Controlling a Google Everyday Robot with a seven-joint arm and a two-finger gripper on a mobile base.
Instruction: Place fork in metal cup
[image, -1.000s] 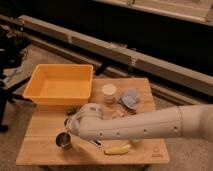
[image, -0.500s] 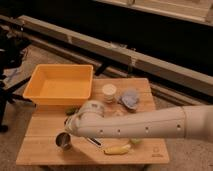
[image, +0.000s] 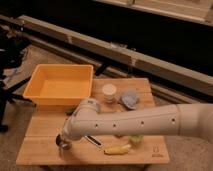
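At the lower left of the frame, the claw (image: 66, 141) hangs shut just over the metal cup (image: 62, 143) on the counter (image: 35, 150), apparently delivering the fork, itself unseen; next comes lowering and release.

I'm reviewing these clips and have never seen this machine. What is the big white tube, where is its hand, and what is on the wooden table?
The white tube is a robot arm, seen by one camera looking down from above. Its gripper, shut, sits at the arm's lower-left end, right over the metal cup; the fork cannot be made out. On the wooden table are a yellow bin, a white lidded jar, a bluish crumpled object, a black-handled utensil and a yellowish item.
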